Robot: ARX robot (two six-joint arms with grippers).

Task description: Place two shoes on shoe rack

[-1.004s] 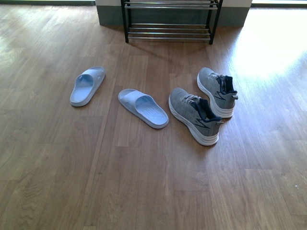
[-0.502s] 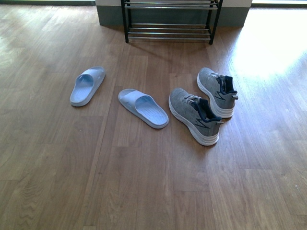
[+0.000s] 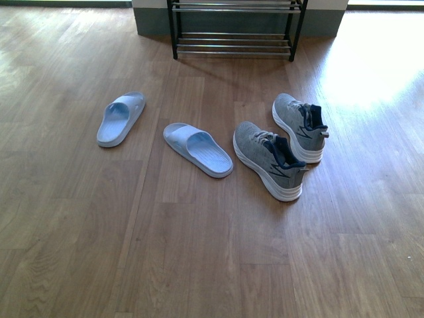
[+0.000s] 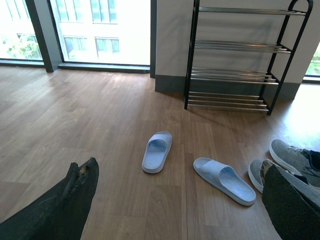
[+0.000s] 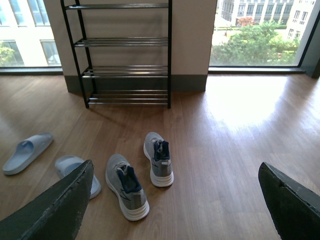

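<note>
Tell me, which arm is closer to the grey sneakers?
Right, probably. The grey sneakers lie just ahead of the right gripper; from the left gripper they sit off to the side, beyond the sandals.

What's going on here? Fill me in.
Nothing is held yet. The sneakers and slides lie on the floor in front of the rack, which holds no shoe. The left gripper and right gripper are open, clear of the shoes.

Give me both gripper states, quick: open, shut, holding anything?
Left gripper: open, holding nothing.
Right gripper: open, holding nothing.
</note>
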